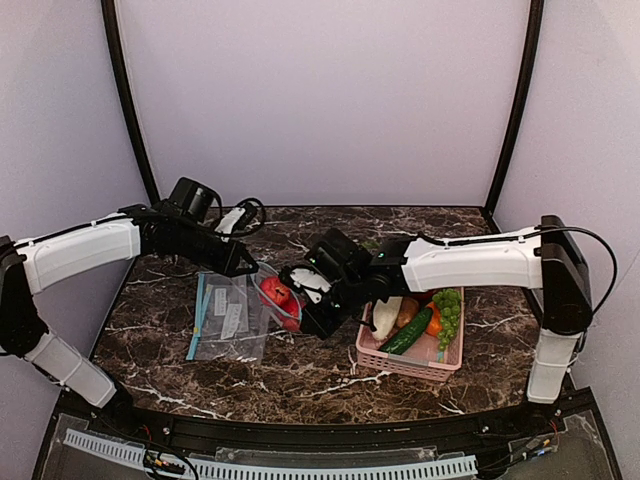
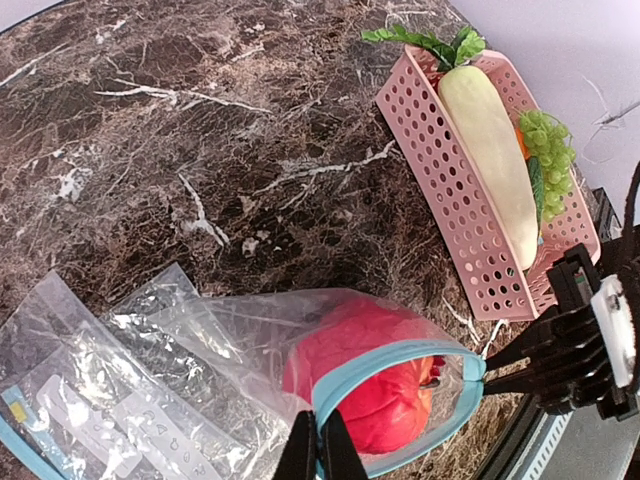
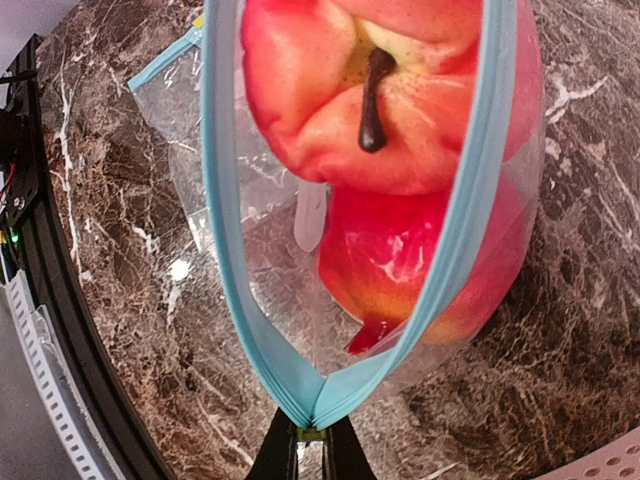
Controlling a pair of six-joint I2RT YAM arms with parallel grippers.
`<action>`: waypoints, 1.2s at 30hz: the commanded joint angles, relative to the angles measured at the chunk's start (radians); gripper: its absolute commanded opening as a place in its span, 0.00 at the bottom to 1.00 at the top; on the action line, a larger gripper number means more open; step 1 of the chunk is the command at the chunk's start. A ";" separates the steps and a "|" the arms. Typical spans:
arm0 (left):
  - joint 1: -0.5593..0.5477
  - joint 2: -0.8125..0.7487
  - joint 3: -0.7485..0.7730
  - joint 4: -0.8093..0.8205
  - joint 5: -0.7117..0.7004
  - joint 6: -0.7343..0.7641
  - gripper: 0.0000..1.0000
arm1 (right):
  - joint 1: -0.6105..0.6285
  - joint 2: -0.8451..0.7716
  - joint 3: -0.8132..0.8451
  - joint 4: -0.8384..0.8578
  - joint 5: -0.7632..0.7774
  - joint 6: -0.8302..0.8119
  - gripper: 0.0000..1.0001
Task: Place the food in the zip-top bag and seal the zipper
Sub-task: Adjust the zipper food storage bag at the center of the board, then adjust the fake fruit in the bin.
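You had left gripper (image 2: 320,455) and right gripper (image 3: 310,450) clamped on opposite zipper (image 3: 228,250) ends, bag (image 2: 210,320) at the table's (image 1: 160,350) middle with both fruits (image 3: 330,100) inside, cucumber (image 1: 405,333) in the basket (image 1: 400,366) near its middle; you probably needed one end held high while fetching it.

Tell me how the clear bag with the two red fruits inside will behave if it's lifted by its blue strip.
Probably floppy: the bag is thin, wrinkled film, so it should sag below the zipper. Likely bottom-heavy, since two red fruits fill it. They are round and loose, so they may roll and shift the load if tilted.
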 commanded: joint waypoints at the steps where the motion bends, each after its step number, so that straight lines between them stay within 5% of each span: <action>1: -0.005 0.041 0.040 -0.045 0.069 0.019 0.03 | 0.024 -0.059 0.010 -0.089 -0.012 0.136 0.00; 4: -0.023 0.041 0.036 -0.045 0.052 0.023 0.11 | 0.039 -0.064 0.004 -0.085 0.003 0.182 0.00; 6: -0.037 0.036 0.036 -0.048 0.038 0.029 0.24 | 0.048 -0.064 0.003 -0.082 0.006 0.199 0.00; 10: -0.056 0.011 0.027 -0.035 0.023 0.035 0.65 | 0.055 -0.070 -0.001 -0.077 0.022 0.227 0.00; 16: -0.062 -0.018 -0.026 -0.031 0.034 0.017 0.94 | 0.055 -0.086 -0.017 -0.059 0.032 0.245 0.00; 25: -0.062 -0.087 -0.275 0.165 0.062 -0.196 0.99 | 0.066 -0.087 -0.010 -0.049 0.040 0.236 0.00; 36: -0.061 -0.051 -0.287 0.306 0.062 -0.326 0.99 | 0.086 -0.074 -0.026 -0.030 0.067 0.238 0.00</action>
